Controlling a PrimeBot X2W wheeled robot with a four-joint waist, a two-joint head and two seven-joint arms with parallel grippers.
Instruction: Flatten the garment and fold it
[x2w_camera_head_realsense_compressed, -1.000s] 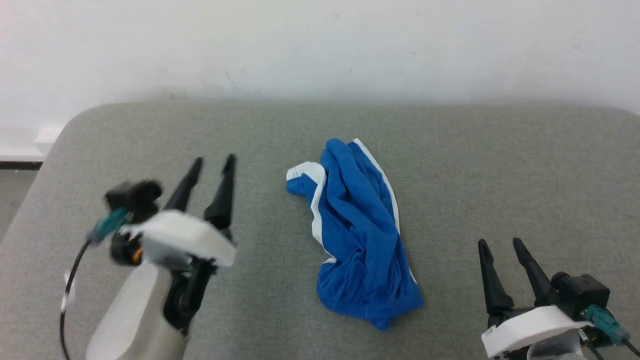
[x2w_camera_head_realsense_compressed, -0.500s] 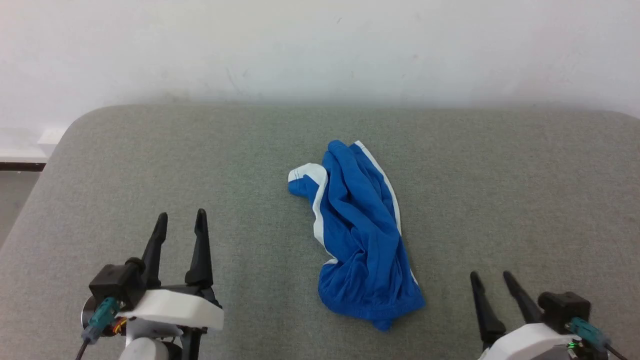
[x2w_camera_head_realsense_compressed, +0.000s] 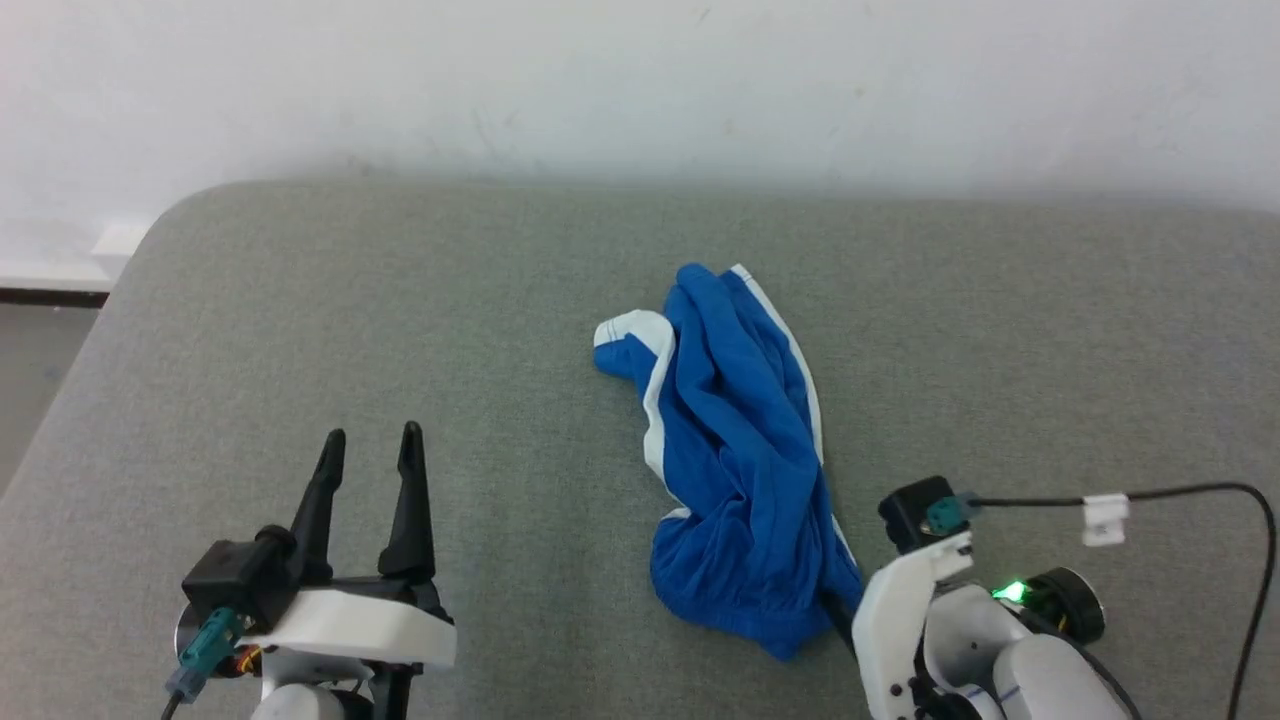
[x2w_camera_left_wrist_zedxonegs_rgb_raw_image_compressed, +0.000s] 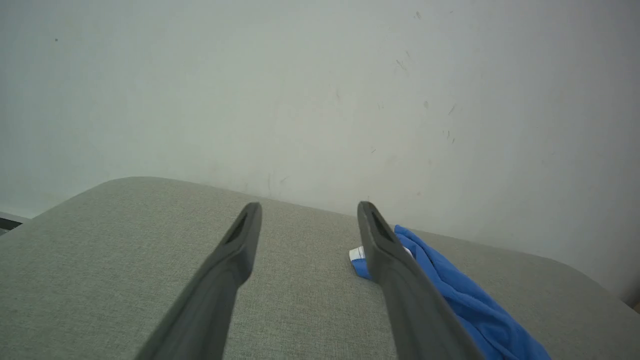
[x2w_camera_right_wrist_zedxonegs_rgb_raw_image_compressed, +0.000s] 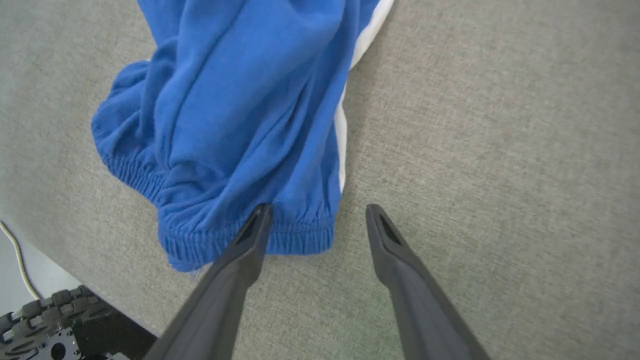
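One rumpled, elongated blue fabric garment (x2w_camera_head_realsense_compressed: 740, 450)

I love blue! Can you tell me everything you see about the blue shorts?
The shorts are bright blue, soft-looking cloth with white stripes along the edges and a gathered elastic waistband at the near end. They lie crumpled in a long, wrinkly bunch, not flat, on the grey table. The open right gripper sits at the waistband corner, one fingertip over it; whether it touches is unclear.
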